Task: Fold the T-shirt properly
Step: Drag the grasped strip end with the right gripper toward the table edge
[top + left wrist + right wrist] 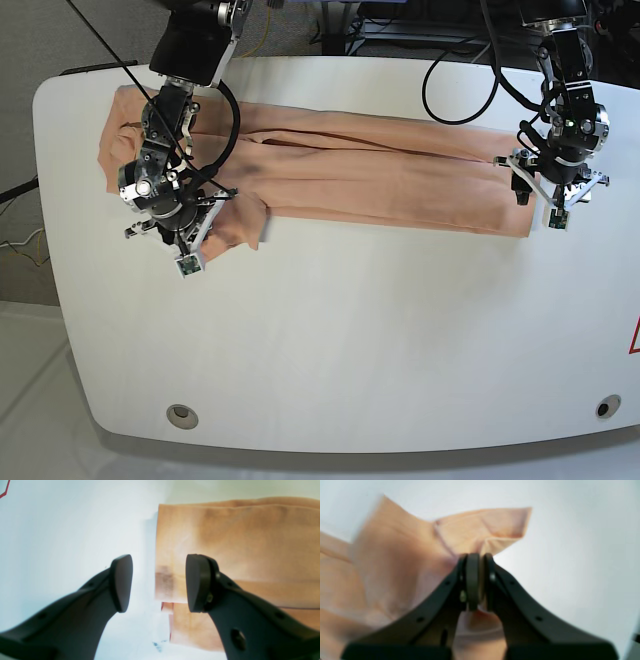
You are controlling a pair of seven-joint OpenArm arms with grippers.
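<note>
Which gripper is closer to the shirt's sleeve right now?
Right. The right gripper is shut on the T-shirt at its sleeve; the left gripper hangs open over the far hem end.

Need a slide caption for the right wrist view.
Right end effector shut on a pinched fold of the peach T-shirt above the white table.

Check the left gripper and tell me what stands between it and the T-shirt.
Nothing visible does. The left gripper hangs open over the T-shirt end edge, one finger above cloth, the other above bare table.
</note>
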